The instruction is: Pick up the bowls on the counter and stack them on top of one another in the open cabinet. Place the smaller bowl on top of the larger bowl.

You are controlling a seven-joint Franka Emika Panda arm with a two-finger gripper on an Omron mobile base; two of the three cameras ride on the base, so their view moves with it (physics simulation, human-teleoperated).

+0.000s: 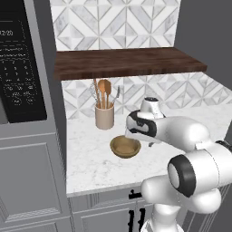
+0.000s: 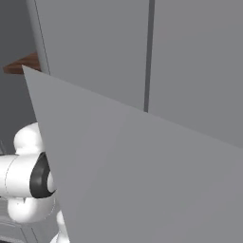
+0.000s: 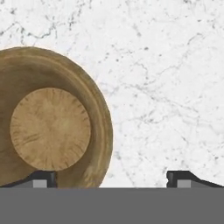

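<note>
A small light tan wooden bowl (image 1: pixel 124 147) sits upright on the white marble counter (image 1: pixel 90 163), in front of the utensil holder. In the hand view the bowl (image 3: pixel 50 127) lies at the left, its right rim between my fingertips. My gripper (image 3: pixel 111 177) is open just above it, with the left fingertip (image 3: pixel 43 177) over the bowl and the right one over bare counter. The hand (image 1: pixel 139 131) hovers at the bowl's right edge. The dark brown shelf board (image 1: pixel 129 62) hangs above. The wide reddish-brown bowl is out of view.
A cream utensil holder (image 1: pixel 104 115) with wooden spoons stands behind the bowl by the tiled wall. A tall grey unit with a black oven (image 1: pixel 20 68) bounds the counter's left. A grey cabinet door (image 2: pixel 142 166) looms close in the right base view.
</note>
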